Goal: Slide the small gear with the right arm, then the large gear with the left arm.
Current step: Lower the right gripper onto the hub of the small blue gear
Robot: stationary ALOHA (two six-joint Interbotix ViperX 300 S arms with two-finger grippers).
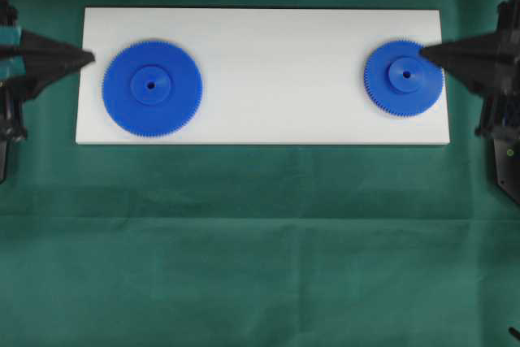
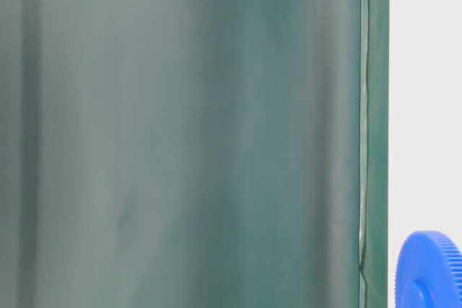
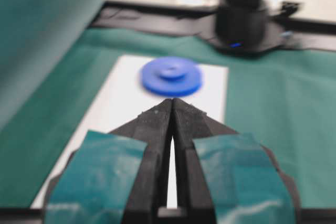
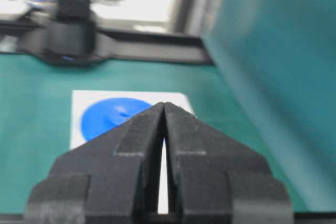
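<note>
Overhead: white board [image 1: 268, 79] flat on green cloth [image 1: 260, 241], long side running left to right. Large gear [image 1: 152, 88] toward the board's left end, hub up, lying flat. Small gear [image 1: 404, 78] toward the right end, also flat, well apart from the large one. Left gripper [image 1: 89, 58] coming in from the left edge, tip over the board's left margin, just beside the large gear's rim but apart from it; fingers pressed together to one point, nothing held. Right gripper [image 1: 422, 52] reaching in from the right edge, tip over the small gear's upper right part, near the hub; fingers likewise together. Contact with the gear not readable from above.

Table-level: mostly a green curtain [image 2: 180, 135]. Toothed edge and hub of one blue gear on the white surface [image 2: 426, 106], a sliver of a second blue gear at the far end; which is which not certain here.

Left wrist: taped fingers [image 3: 152, 129] meeting at the tip, closed on nothing. Blue gear beyond the tip on the white board, blurred.

Right wrist: black fingers [image 4: 142, 129] closed at the tip, nothing between them. Blue gear partly hidden behind them, on the board's far end, blurred.
</note>
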